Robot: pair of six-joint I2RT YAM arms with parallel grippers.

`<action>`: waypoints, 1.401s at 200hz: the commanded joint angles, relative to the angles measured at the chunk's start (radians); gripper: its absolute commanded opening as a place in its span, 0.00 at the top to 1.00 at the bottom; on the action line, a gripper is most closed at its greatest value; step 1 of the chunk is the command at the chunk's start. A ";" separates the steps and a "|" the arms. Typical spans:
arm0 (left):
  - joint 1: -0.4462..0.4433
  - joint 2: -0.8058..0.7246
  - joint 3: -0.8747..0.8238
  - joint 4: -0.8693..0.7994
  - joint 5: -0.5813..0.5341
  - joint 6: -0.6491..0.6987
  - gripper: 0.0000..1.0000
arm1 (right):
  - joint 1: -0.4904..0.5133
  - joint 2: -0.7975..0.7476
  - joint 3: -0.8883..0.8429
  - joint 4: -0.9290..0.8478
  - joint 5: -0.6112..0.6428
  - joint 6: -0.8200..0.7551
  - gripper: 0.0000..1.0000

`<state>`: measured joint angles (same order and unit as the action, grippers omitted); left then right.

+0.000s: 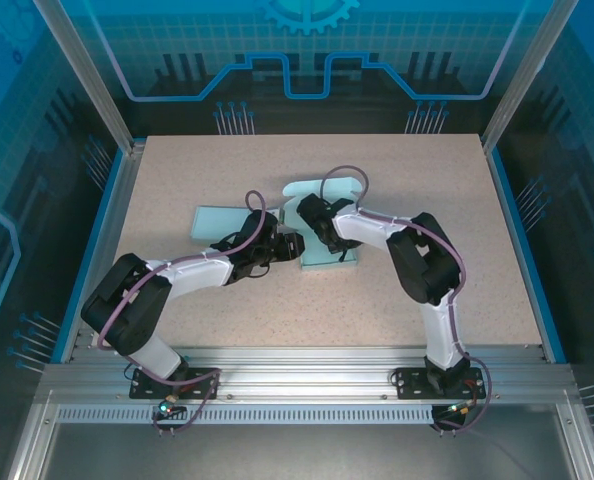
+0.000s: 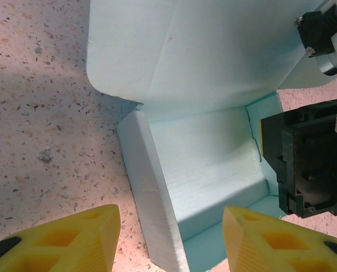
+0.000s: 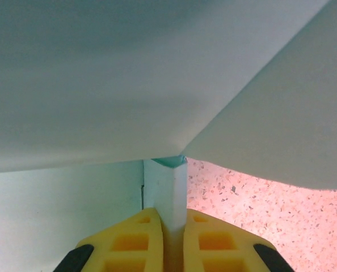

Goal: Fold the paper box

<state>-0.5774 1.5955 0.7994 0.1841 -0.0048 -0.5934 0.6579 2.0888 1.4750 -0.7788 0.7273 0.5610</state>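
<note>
R hand [image 3: 173, 226] pinches paper box [image 3: 165, 187] wall; L hand [image 2: 171, 226] open nearby.

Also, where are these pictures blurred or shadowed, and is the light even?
Top external: even light, sharp, no glare on the table. Left wrist: sharp; a soft shadow lies on the table beside the paper box. Right wrist: the paper near the lens is blurred and dark at the top; the table looks pink.
</note>
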 commanded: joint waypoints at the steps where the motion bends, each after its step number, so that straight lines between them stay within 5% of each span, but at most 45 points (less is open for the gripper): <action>1: -0.004 -0.031 0.005 -0.011 -0.038 0.006 0.48 | 0.023 0.101 0.022 -0.102 0.075 0.024 0.91; 51: -0.003 -0.065 -0.009 -0.025 -0.071 0.011 0.48 | 0.055 0.124 0.039 -0.136 0.077 0.076 0.86; 147: -0.002 -0.142 0.013 -0.107 -0.141 0.061 0.45 | 0.057 -0.120 0.008 -0.060 -0.041 0.024 0.46; 189: 0.013 -0.206 0.052 -0.182 -0.188 0.150 0.42 | 0.064 -0.289 -0.047 -0.052 -0.031 0.002 0.18; 197: 0.015 -0.221 0.056 -0.179 -0.185 0.185 0.41 | 0.065 -0.334 -0.069 -0.041 -0.023 -0.003 0.00; 207: 0.020 -0.236 0.060 -0.174 -0.181 0.222 0.39 | 0.065 -0.390 -0.108 -0.018 -0.017 -0.021 0.00; 219: 0.031 -0.250 0.070 -0.177 -0.178 0.254 0.19 | 0.066 -0.468 -0.157 0.009 0.005 -0.036 0.00; 249: 0.088 -0.259 0.104 -0.185 -0.124 0.302 0.02 | 0.047 -0.641 -0.255 0.022 0.089 -0.023 0.00; 268: 0.129 -0.239 0.127 -0.186 -0.063 0.333 0.01 | -0.028 -0.713 -0.306 0.026 0.053 0.004 0.00; 280: 0.151 -0.217 0.147 -0.189 -0.028 0.359 0.01 | -0.110 -0.744 -0.340 0.085 -0.097 -0.057 0.00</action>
<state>-0.4690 1.3586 0.8909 0.0147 -0.1226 -0.3187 0.6655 1.3930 1.1976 -0.7616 0.7498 0.5373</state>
